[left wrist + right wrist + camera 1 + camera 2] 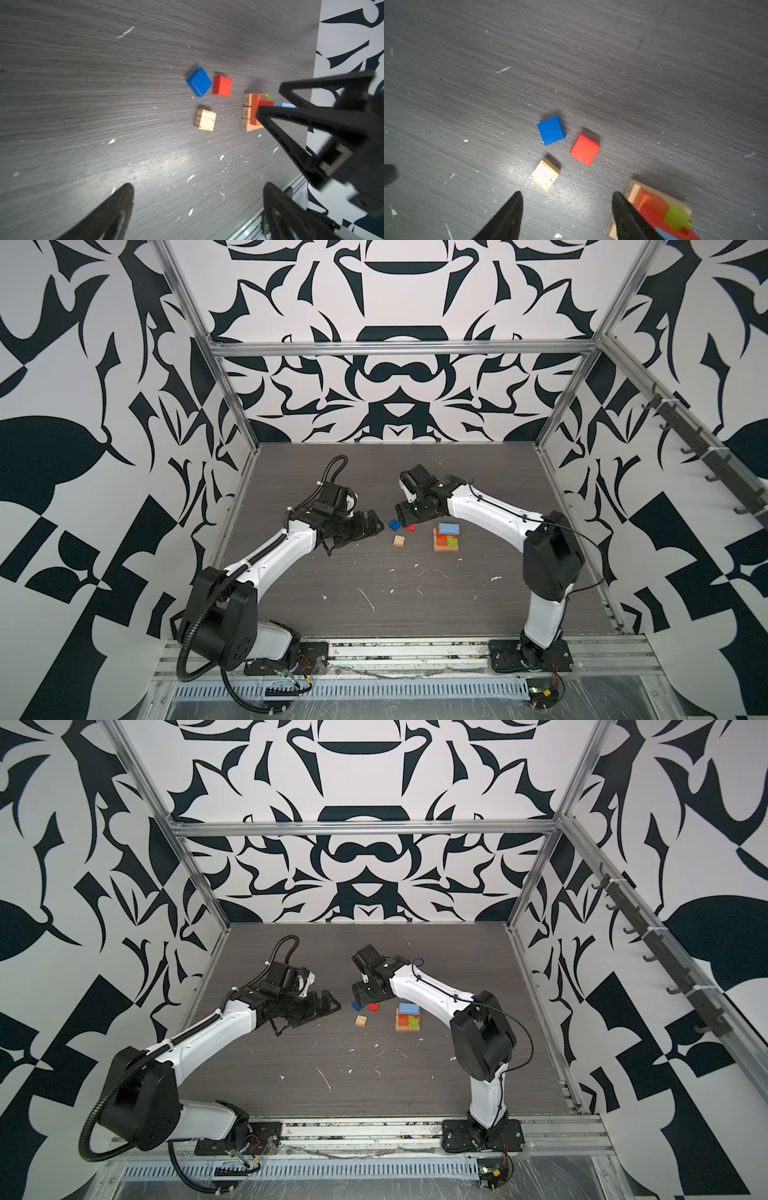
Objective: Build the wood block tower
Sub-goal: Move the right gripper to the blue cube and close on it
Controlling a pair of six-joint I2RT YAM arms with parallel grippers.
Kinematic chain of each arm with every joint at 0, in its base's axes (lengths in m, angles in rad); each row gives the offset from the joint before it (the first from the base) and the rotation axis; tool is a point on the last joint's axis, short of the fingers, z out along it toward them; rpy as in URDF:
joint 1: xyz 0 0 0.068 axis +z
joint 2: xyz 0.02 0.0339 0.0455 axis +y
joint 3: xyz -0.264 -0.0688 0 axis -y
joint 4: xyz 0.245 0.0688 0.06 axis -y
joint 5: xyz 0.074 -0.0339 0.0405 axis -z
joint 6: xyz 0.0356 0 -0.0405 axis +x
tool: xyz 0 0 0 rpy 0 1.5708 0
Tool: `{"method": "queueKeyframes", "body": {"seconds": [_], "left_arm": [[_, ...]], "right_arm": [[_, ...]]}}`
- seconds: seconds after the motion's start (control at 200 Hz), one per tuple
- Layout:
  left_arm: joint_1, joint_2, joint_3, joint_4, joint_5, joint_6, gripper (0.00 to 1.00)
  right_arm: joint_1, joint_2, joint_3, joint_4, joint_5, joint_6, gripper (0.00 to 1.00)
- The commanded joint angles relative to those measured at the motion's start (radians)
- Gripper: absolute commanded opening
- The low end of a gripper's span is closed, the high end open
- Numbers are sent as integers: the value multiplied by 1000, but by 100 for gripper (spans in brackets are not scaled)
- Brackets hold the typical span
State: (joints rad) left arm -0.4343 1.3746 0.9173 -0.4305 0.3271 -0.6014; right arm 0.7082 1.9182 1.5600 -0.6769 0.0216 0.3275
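Right end effector (566,194), jaws apart and empty; tan block (545,174), blue block (551,130), red block (585,150) just ahead, wood block tower (447,537) beside it. Left end effector (198,187) spread wide, empty.

The counter (374,580) is dark grey with fine wood grain and scattered white flecks. The walls (395,302) are white with bold black leaf shapes. Loose on the counter lie a blue block (551,130), a red block (585,150) and a tan block (545,174) with paler stripes. The tower (442,540) has a tan base, then orange, red and lime green, with light blue on top. The arms (286,543) are white with black joints.
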Motion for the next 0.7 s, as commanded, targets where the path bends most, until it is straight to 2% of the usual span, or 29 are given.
{"method": "queueKeyframes", "body": {"seconds": [0.0,0.345,0.695], "left_arm": [[29,-48,-18,-84,20,47,100],[62,-92,-45,-69,63,79,99],[63,-92,-55,-59,73,69,100]], "right_arm": [[11,52,98,-49,8,-55,69],[23,220,234,-91,-8,-122,63],[26,309,298,-115,1,-165,59]]}}
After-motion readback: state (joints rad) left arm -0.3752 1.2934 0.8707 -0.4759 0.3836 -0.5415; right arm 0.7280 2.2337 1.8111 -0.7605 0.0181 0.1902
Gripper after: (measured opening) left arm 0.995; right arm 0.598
